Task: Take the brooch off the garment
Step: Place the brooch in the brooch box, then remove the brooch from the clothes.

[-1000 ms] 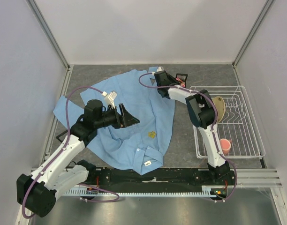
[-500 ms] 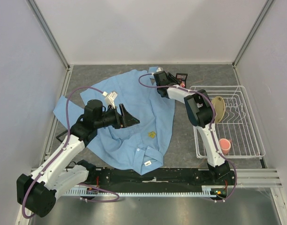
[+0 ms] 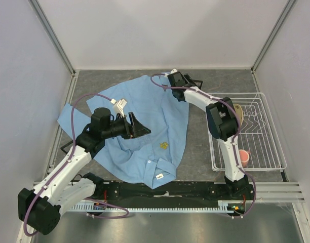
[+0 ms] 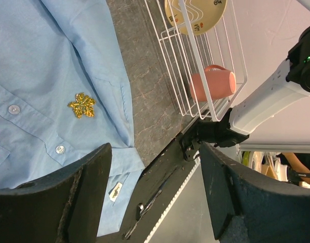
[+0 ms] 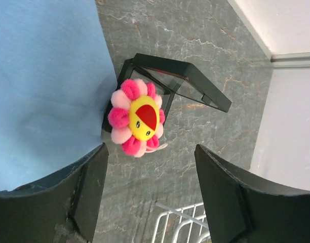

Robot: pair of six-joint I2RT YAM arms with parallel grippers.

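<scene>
Pink-petalled flower brooch point(image 5: 136, 124) lies centred between spread, empty right jaws, beside light blue shirt point(image 5: 43, 76); left jaws spread, farther.

The neck label point(image 4: 114, 191) on the garment point(image 4: 43, 61) is too small to read.

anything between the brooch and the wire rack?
Only bare grey tabletop between brooch and rack, per the right wrist view; the black box lies on the brooch's other side.

Bare table strip point(image 3: 198, 142) between garment point(image 3: 155, 106) and wire rack point(image 3: 256, 126), black box point(image 5: 185, 81) right against brooch point(image 5: 137, 117)
</scene>
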